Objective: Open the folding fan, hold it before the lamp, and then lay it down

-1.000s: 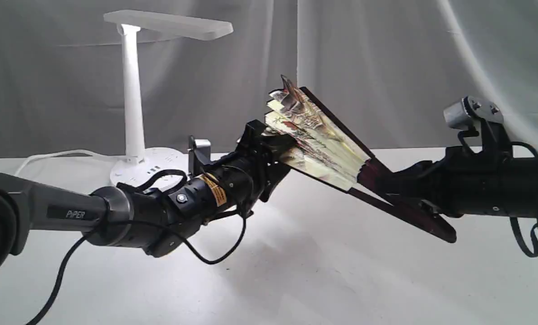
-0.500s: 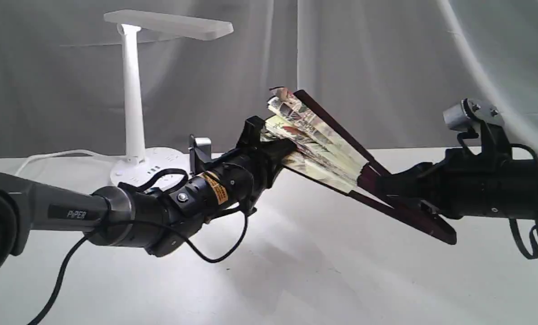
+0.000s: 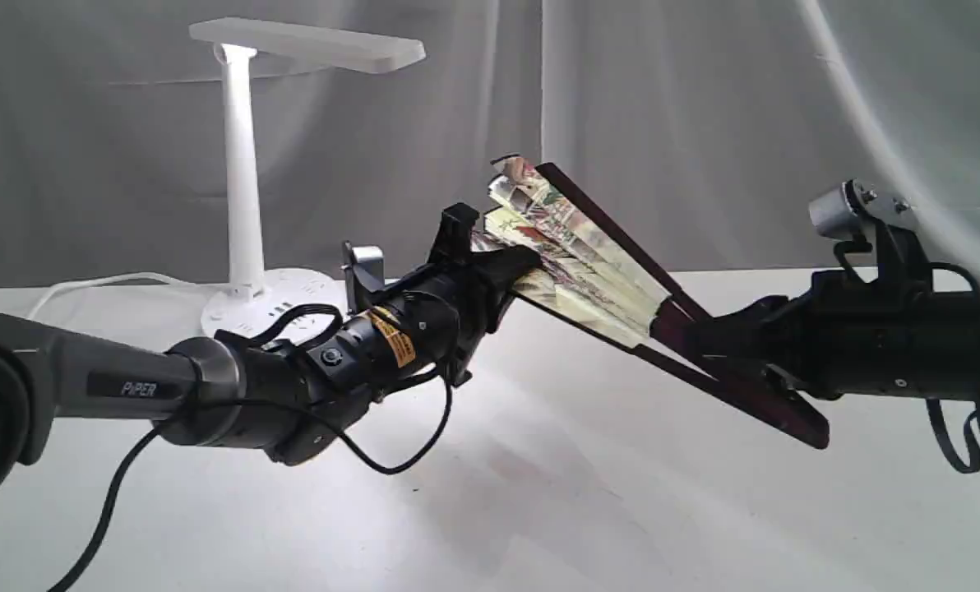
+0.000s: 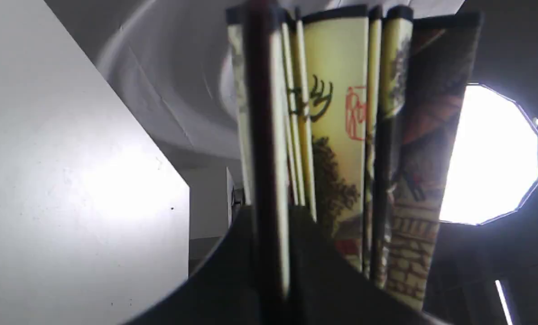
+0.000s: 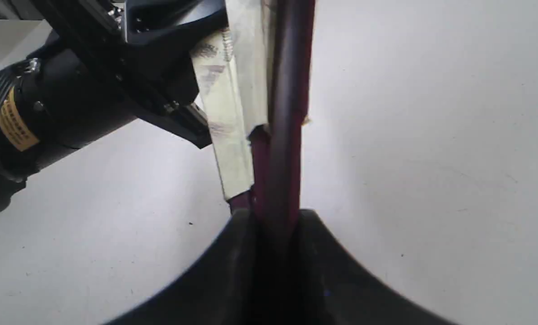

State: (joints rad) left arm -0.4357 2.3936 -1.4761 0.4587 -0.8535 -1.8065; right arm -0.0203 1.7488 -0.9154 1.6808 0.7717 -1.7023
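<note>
Cord: at far left of the exterior view, a white cord [image 3: 112, 278] snakes along the table's back edge.
Lamp: upper left, the white lamp [image 3: 242, 164] stands upright on its round base, flat head reaching right.
Left arm: the left arm [image 3: 62, 374] comes in low from the left edge with "PiPER" printed on its grey sleeve.
Sticker: a yellow sticker [image 3: 391, 339] wraps the wrist, its print too small to read.
Left gripper: just left of centre, the left gripper [image 3: 502, 261] is clamped on a dark stick at the fan's wide end.
Fan: at centre, the folding fan [image 3: 589, 255] is held in the air and part-spread. It is tilted, pleats high at the left and narrow end low at the right.
Right gripper: right of centre, the right gripper [image 3: 695, 329] is pinched tight on the maroon sticks near that narrow end.
Left wrist view only: dark brushed characters and a red seal [image 4: 354, 113] sit on a cream pleat, and neither can be made out. A bright round light [image 4: 490, 153] glows behind the fan.
Right wrist view only: the sticks run straight out from between the right fingers. The left gripper's black body is right beside the leaf.
Room: the white table [image 3: 539, 510] spreads beneath both arms. The fan's low tip hangs above it, not touching. The lamp stands well apart to the left, with the grey curtain [image 3: 704, 99] behind everything.
</note>
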